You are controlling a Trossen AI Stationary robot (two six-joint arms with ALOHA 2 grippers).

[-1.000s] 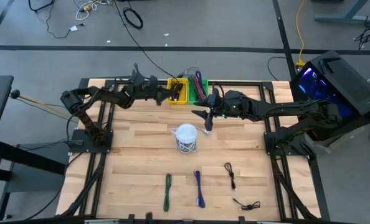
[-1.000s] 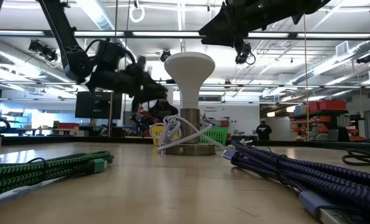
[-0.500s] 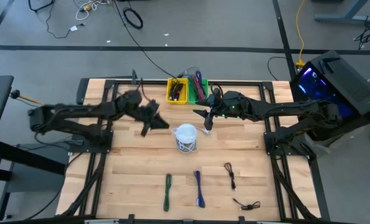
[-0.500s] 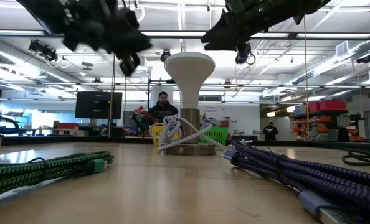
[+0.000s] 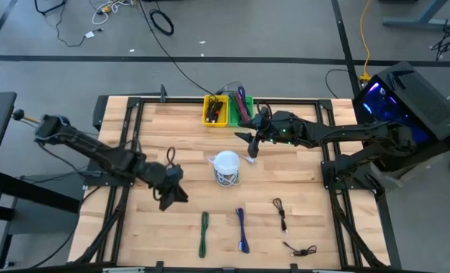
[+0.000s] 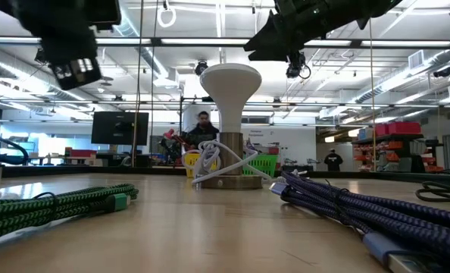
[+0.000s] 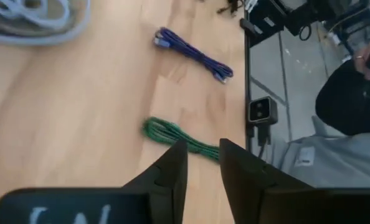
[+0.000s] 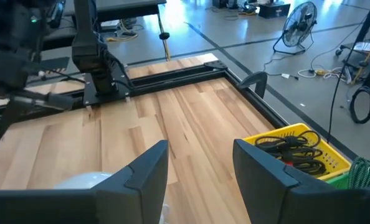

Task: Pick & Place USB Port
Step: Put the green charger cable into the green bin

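Observation:
Several coiled USB cables lie flat near the table's near edge: a green cable [image 5: 204, 232] [image 7: 172, 137], a blue cable [image 5: 242, 230] [image 7: 194, 55] and two black cables [image 5: 279, 211] [image 5: 301, 249]. My left gripper [image 5: 169, 199] [image 7: 203, 163] hovers above bare wood left of the white stand, a little short of the green cable; its fingers stand slightly apart and hold nothing. My right gripper [image 5: 251, 144] [image 8: 200, 165] is open and empty, hanging in the air just beyond the white stand, toward the far edge.
A white mushroom-shaped stand [image 5: 226, 167] [image 6: 229, 83] with a white cable wound round its base sits mid-table. A yellow bin [image 5: 215, 111] [image 8: 297, 148] holding black cables and a green bin [image 5: 240, 106] stand at the far edge. Bare wood lies left of the stand.
My left arm has swung from the yellow bin at the far edge toward the table's near edge, passing left of the white stand, and now hangs near the green cable. The cables and the stand have not moved.

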